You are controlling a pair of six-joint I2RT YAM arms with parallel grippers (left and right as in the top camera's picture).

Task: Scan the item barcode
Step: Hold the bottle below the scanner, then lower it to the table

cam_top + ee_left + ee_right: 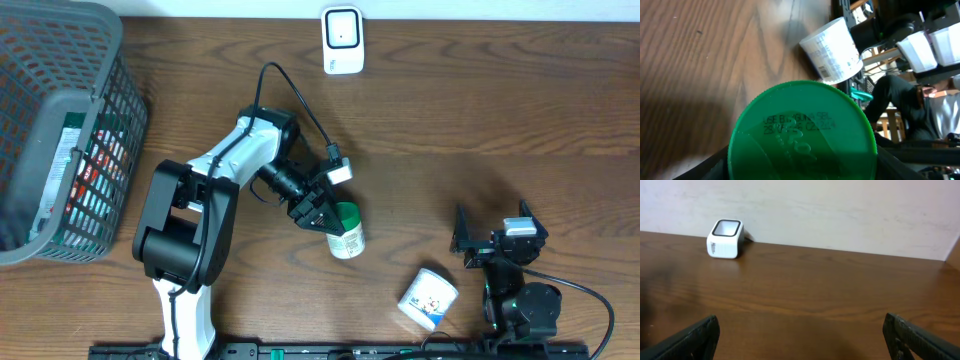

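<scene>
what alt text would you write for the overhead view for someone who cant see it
The left gripper holds a green-lidded bottle by its lid at the middle of a wooden table. A white scanner stands at the far edge, a grey basket at the left, and a white tub lies near the open right gripper.

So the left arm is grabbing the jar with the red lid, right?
No, the lid is green, not red; the left wrist view shows it clearly. The left gripper is indeed grabbing that jar.
</scene>
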